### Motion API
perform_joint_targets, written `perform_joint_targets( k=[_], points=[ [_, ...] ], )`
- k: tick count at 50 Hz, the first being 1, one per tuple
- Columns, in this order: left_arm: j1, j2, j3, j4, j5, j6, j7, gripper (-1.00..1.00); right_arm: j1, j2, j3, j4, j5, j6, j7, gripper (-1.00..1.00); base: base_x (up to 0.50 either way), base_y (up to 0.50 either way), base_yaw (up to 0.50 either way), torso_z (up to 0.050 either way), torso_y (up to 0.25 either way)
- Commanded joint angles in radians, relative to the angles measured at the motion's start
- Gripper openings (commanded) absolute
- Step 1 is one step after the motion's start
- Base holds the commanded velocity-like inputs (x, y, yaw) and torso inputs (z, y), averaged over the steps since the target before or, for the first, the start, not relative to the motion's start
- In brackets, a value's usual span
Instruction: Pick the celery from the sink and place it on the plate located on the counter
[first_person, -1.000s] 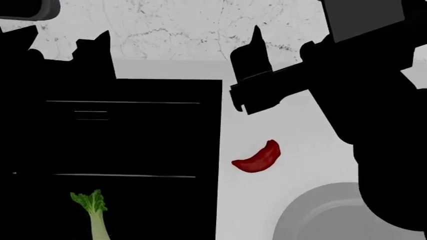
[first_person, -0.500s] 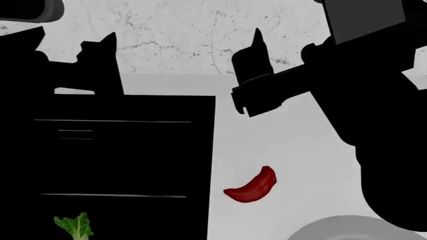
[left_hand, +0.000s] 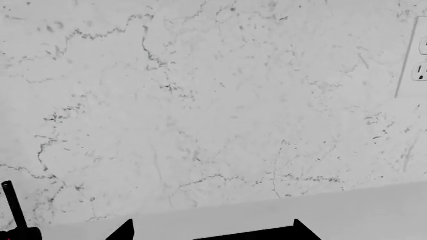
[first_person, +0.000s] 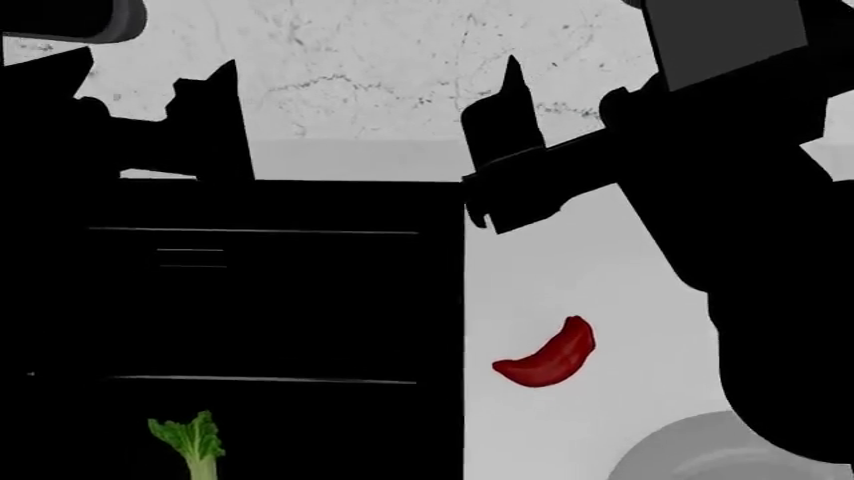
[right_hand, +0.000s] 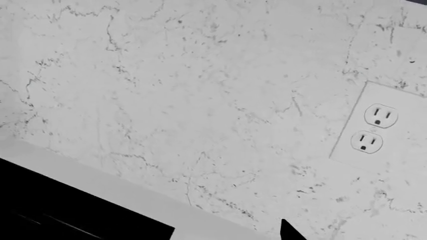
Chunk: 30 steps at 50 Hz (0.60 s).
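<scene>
The celery (first_person: 191, 445) lies inside the sink (first_person: 267, 300) at the near edge of the head view, its ruffled green top showing and the pale stem cut off by the bottom of the frame; nothing touches it. The sink is a black basin with thin light lines across it, set into the white tabletop (first_person: 561, 280). On the tabletop just beside the basin's right edge lies a curved red pepper (first_person: 547, 355), and nearer, at the lower right corner, the grey plate (first_person: 681, 455) shows only part of its rim, the rest mostly cut off by the bottom of the frame and partly hidden by the right arm. Both arms are held high, well apart from the celery and the plate. The left end effector (first_person: 200, 110) hangs over the far rim of the sink and the right end effector (first_person: 514, 130) over the tabletop near the marbled wall (first_person: 374, 70); each reads only as a black silhouette, so I cannot tell whether either is open or closed. Both wrist views face the veined wall; the right wrist view also shows a wall outlet (right_hand: 375, 128), a corner of the black basin and a strip of tabletop
</scene>
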<state>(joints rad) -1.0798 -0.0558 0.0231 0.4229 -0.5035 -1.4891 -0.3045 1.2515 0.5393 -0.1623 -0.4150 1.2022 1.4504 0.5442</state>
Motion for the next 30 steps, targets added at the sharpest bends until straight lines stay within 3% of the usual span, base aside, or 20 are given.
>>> perform_joint_targets(
  k=[1, 24, 30],
  points=[
    [0.004, 0.020, -0.018, 0.025, 0.075, -0.042, 0.069, 1.00, 0.013, -0.005, 0.019, -0.004, 0.010, 0.056, 0.011, 1.00, -0.16, 0.29, 0.00, 0.000, 0.000],
    [0.004, 0.002, -0.027, 0.020, 0.012, -0.025, 0.024, 1.00, 0.022, 0.017, -0.016, 0.003, 0.050, 0.027, 0.032, 1.00, -0.14, 0.31, 0.00, 0.000, 0.000],
    [0.001, -0.002, -0.034, 0.014, -0.009, -0.026, 0.020, 1.00, 0.024, 0.022, -0.031, 0.009, 0.051, 0.012, 0.021, 1.00, 0.00, 0.03, 0.00, 0.000, 0.000]
  ],
)
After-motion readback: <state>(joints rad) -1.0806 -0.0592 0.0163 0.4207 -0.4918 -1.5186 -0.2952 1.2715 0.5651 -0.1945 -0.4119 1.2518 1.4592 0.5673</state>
